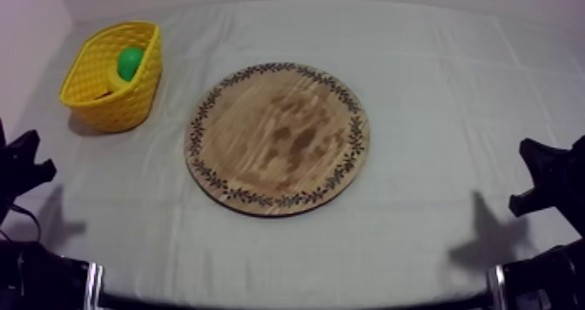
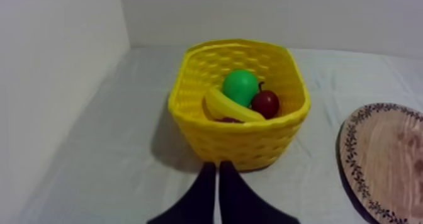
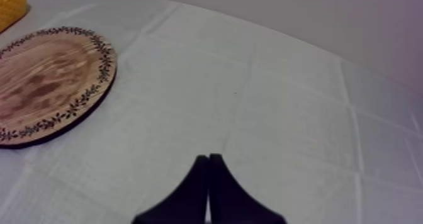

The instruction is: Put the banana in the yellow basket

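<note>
Firstly, table cloth (image 1: 435, 87): grey-white and creased in squares, it covers the whole table.
Wooden board (image 1: 278, 138): round with a patterned rim, it lies flat at the middle of the table. Its whole face is open to view. It sits to the right of the basket and apart from it.
Yellow basket (image 1: 131, 100): stands upright at the far left of the table, near the wall. It holds at least four pieces of toy fruit.
Left gripper (image 2: 217, 167): its black fingers lie pressed together in a narrow wedge with nothing between them. It sits over the cloth on the near side of the basket, pointing at the basket and clear of its wall.
Right gripper (image 3: 208, 157): its fingers are also pressed together and empty. It sits over bare cloth at the near right, well apart from the board.
Banana (image 2: 230, 107): lies inside the basket against the near wall, curving across in front of two other fruits.
Green fruit (image 2: 240, 87): sits in the basket just behind the banana and touches it.
Small red fruit (image 2: 265, 103): sits in the basket at the right of the green fruit, close against it.
</note>
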You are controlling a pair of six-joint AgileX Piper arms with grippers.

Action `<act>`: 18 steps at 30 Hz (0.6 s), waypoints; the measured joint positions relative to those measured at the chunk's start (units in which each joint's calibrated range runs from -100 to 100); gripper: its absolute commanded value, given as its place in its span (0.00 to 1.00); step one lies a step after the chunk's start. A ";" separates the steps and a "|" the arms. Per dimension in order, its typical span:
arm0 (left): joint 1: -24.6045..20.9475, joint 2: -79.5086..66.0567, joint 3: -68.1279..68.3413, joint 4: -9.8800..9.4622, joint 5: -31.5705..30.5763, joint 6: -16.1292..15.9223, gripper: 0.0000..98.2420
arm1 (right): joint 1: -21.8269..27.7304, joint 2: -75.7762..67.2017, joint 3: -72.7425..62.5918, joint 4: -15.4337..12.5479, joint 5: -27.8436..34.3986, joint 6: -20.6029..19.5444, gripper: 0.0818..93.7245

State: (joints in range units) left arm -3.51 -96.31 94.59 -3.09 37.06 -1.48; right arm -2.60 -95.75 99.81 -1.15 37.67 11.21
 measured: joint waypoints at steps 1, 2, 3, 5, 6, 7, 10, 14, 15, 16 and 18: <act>0.00 -0.59 0.62 0.07 -0.24 -0.10 0.00 | 0.00 0.00 0.00 0.00 0.00 0.00 0.00; 0.00 -1.01 1.15 0.14 -0.24 -0.20 0.00 | 0.00 0.00 0.00 0.00 0.00 0.00 0.00; -0.04 -1.56 1.64 0.21 -0.37 -0.26 0.00 | 0.00 0.00 0.00 0.00 0.00 0.00 0.00; -0.06 -2.51 2.48 0.28 -0.37 -0.42 0.00 | 0.00 0.00 0.00 0.00 0.00 0.00 0.00; -0.06 -2.80 2.90 0.44 -0.47 -0.46 0.00 | 0.00 0.00 0.00 0.00 0.00 0.00 0.00; -0.06 -3.04 3.31 0.50 -0.55 -0.58 0.00 | 0.00 0.00 0.00 0.00 0.00 0.00 0.00; -0.06 -3.31 4.01 0.90 -0.98 -0.89 0.00 | 0.00 0.00 0.00 0.00 0.00 0.00 0.00; 0.11 -3.38 4.50 1.14 -1.51 -0.97 0.00 | 0.00 0.00 0.00 0.00 0.00 0.00 0.00; 0.11 -3.38 4.59 1.14 -1.90 -0.97 0.00 | 0.00 0.00 0.00 0.00 0.00 0.00 0.00; 0.11 -3.38 4.75 1.14 -2.18 -0.97 0.00 | 0.00 0.00 0.00 0.00 -0.08 0.00 0.00; 0.11 -3.38 4.91 1.09 -2.77 -1.03 0.00 | 0.00 0.00 0.00 0.00 -0.08 0.00 0.00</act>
State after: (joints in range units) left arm -3.40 -99.68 99.50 -2.00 34.29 -2.51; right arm -2.60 -95.75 99.81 -1.15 37.59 11.21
